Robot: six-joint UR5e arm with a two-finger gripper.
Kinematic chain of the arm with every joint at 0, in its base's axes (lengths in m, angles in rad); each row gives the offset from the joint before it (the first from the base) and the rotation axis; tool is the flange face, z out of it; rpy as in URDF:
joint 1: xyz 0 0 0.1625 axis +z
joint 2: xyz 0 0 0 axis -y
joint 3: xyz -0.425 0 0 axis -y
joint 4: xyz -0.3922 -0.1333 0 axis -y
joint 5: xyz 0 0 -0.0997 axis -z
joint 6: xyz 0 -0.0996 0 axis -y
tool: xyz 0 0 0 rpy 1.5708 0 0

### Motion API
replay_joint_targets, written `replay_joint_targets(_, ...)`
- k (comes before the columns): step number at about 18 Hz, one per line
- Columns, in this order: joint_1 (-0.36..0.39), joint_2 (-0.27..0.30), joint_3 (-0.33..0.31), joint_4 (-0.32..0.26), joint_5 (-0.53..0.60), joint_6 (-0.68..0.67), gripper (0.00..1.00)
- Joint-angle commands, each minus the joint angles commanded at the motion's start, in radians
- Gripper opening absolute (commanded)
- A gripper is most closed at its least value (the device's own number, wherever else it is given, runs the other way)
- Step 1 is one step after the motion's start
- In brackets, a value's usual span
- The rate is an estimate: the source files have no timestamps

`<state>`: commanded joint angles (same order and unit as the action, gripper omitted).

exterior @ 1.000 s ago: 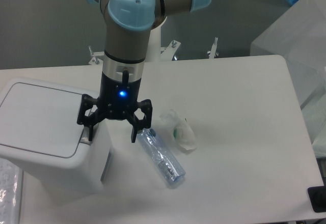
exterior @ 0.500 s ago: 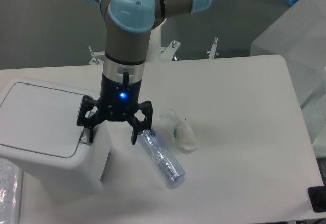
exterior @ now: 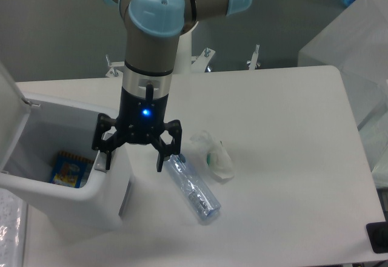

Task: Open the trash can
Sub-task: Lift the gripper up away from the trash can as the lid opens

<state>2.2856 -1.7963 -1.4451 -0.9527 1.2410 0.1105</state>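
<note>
Inside trash can point(exterior: 66, 197), lid up: blue-yellow packet point(exterior: 65, 168); end effector point(exterior: 134, 159) released.

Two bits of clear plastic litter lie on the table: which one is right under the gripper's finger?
The clear plastic bottle lying on its side; its upper end sits beneath one finger of the gripper. The crumpled wrapper lies farther off.
</note>
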Motion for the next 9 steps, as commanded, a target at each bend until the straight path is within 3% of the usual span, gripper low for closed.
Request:
replay_joint_targets(5, 0.047, -0.002, 0.071, 0.005, 0.008, 0.023, 1.00)
replay_joint_targets(9, 0.077, -0.003, 0.077, 0.000, 0.128, 0.116, 1.00)
